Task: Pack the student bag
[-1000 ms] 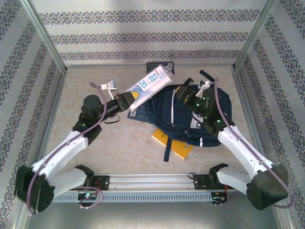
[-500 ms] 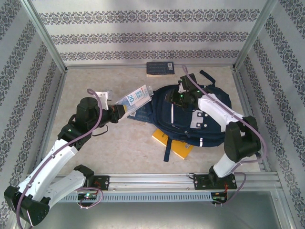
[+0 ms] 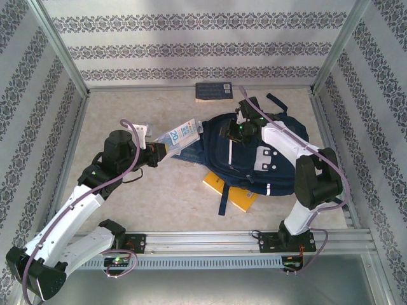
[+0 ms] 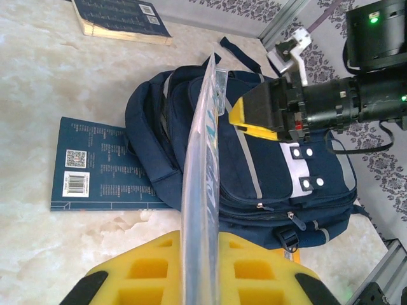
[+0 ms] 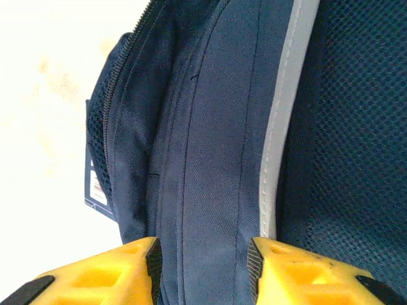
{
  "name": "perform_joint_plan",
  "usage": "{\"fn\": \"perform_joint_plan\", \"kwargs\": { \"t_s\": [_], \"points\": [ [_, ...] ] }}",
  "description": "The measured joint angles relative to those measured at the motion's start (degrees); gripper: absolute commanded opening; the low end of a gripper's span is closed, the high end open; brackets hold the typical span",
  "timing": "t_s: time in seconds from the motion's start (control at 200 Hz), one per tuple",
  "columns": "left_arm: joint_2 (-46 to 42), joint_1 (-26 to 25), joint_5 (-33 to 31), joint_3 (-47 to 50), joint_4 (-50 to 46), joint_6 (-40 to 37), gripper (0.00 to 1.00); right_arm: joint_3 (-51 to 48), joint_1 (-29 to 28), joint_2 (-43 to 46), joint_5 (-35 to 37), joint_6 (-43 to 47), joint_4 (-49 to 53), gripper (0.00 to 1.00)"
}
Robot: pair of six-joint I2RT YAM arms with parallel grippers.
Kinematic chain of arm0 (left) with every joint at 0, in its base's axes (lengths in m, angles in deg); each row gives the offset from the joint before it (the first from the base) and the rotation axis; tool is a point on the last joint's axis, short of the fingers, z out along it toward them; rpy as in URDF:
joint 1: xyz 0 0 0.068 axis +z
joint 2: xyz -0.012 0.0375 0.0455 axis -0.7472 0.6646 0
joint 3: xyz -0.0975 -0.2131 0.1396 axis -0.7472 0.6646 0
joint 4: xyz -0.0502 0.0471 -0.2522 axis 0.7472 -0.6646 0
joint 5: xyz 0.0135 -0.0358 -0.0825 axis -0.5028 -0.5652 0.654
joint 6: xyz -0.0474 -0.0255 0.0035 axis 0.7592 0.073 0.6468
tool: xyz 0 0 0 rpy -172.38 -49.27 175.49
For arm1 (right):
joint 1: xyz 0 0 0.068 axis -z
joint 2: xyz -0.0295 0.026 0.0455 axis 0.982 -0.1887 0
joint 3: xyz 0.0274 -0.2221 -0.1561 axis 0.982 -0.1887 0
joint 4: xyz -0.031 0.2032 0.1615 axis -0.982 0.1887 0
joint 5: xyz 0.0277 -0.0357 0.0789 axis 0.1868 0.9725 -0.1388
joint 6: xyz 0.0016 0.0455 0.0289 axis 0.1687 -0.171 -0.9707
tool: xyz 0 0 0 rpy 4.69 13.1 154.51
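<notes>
**A:** What's on the left?

**B:** The left gripper (image 3: pixel 160 152) is clamped on a clear packet (image 3: pixel 182 133) with a blue "20" label. In the left wrist view the packet stands edge-on between the yellow fingers (image 4: pixel 146 273). Its far end reaches over the left edge of the bag (image 3: pixel 261 162).

**A:** And under the packet?

**B:** A blue book (image 4: pixel 102 165) lies flat on the table (image 3: pixel 159 197), with its right edge tucked beneath the bag.

**A:** Where does the bag sit?

**B:** Right of centre, lying flat with its front pockets and white stripes facing up. A yellow book (image 3: pixel 234 194) pokes out from under its near edge.

**A:** The other arm?

**B:** The right gripper (image 3: pixel 233 131) is down on the bag's far-left part. In the right wrist view its jaws are part open over the navy fabric beside a grey stripe, not yet gripping the cloth.

**A:** Anything farther back?

**B:** A dark book (image 3: pixel 213 91) lies by the far wall, apart from the bag.
</notes>
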Motion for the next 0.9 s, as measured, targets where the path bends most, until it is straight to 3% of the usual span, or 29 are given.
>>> {"fn": "perform_joint_plan", "kwargs": {
  "t_s": [0.235, 0.495, 0.67, 0.809, 0.899],
  "points": [
    [0.1, 0.1, 0.0, 0.0, -0.1, -0.2, 0.00, -1.6, 3.2, 1.8, -0.5, 0.3, -0.1, 0.43],
    [0.1, 0.4, 0.1, 0.0, -0.2, -0.2, 0.00, -1.6, 2.5, -1.6, -3.4, 0.5, -0.3, 0.39],
    [0.1, 0.4, 0.2, 0.0, -0.2, -0.2, 0.00, -1.0, 1.9, -4.9, -5.8, 0.5, -1.0, 0.20],
    [0.1, 0.4, 0.2, 0.0, -0.2, -0.2, 0.00, -0.3, 1.3, -6.1, -7.0, 0.5, -1.5, 0.16],
    [0.1, 0.4, 0.3, 0.0, -0.2, -0.2, 0.00, 0.8, 0.8, -6.7, -6.9, 1.1, -0.9, 0.00]
  ]
}}
